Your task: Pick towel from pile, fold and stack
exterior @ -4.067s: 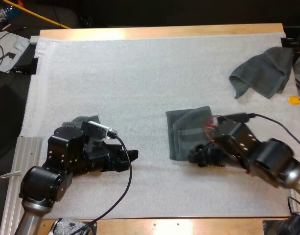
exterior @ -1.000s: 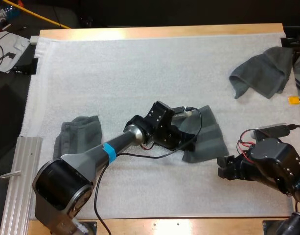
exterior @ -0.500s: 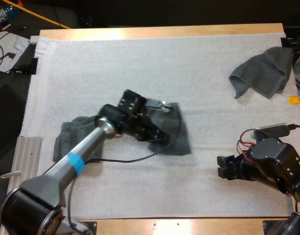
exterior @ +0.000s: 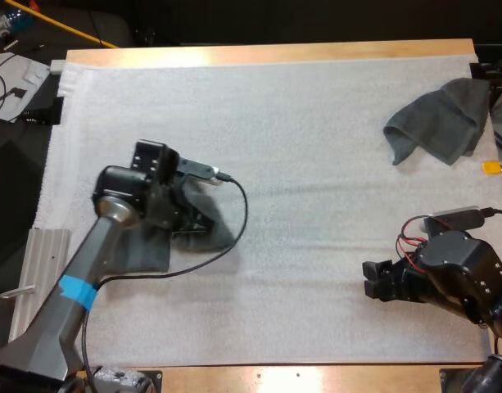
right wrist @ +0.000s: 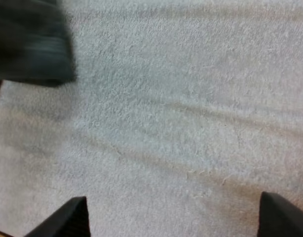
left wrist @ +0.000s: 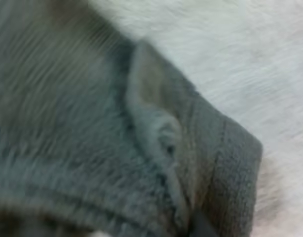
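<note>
My left gripper [exterior: 193,219] is shut on a folded dark grey-green towel [exterior: 219,232] at the mat's left side. The held towel hangs partly over another folded towel [exterior: 144,250] that lies flat under the arm. In the left wrist view the held towel [left wrist: 92,113] is close up, folded edges stacked, a black fingertip [left wrist: 200,228] pinching its edge. A crumpled towel [exterior: 439,119] lies at the mat's far right. My right gripper [exterior: 372,279] rests low at the near right, open, with bare mat between its fingers [right wrist: 67,217].
The white mat [exterior: 300,147] covers most of the wooden table. A metal rail [exterior: 25,286] runs along the near left edge. The wide middle of the mat lies bare between the two arms.
My left arm has swept left across the mat, dragging the folded towel from the centre right onto the towel at the left. The right arm has stayed still.
</note>
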Robot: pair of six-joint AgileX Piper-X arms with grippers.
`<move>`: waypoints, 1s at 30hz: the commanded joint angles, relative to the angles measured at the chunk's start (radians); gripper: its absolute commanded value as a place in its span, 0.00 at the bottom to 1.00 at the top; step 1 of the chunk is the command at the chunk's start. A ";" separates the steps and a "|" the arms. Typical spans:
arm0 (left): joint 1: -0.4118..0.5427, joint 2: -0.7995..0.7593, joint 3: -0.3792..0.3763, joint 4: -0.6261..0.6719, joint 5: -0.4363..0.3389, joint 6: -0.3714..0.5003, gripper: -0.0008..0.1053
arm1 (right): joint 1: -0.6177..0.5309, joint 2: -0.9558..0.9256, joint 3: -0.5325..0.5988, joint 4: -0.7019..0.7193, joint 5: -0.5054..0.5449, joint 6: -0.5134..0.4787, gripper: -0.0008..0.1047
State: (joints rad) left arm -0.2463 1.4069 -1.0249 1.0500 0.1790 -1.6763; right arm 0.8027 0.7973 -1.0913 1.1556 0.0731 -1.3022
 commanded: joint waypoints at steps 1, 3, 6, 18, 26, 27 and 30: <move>0.058 -0.029 -0.024 0.064 -0.089 0.050 0.01 | 0.004 -0.004 -0.003 0.005 0.000 -0.004 0.64; 0.092 -0.037 -0.037 0.087 -0.135 0.072 0.01 | 0.004 -0.006 -0.002 0.005 0.000 -0.005 0.65; 0.136 -0.041 -0.050 0.105 -0.197 0.096 0.01 | 0.004 -0.008 -0.003 0.005 0.000 -0.005 0.65; 0.234 -0.039 -0.030 0.109 -0.305 0.120 0.01 | 0.001 -0.002 -0.004 0.004 -0.007 -0.001 0.65; 0.265 -0.031 -0.027 0.111 -0.367 0.119 0.14 | 0.001 -0.001 -0.003 0.003 -0.018 0.005 0.65; 0.267 -0.029 -0.027 0.110 -0.371 0.119 0.19 | 0.001 0.000 -0.004 0.005 -0.020 0.006 0.64; 0.267 -0.028 -0.025 0.105 -0.401 0.117 0.40 | 0.002 -0.001 -0.003 0.002 -0.030 0.007 0.65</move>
State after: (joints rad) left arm 0.0154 1.3774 -1.0520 1.1530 -0.1789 -1.5579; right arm 0.8048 0.7973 -1.0892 1.1556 0.0549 -1.3014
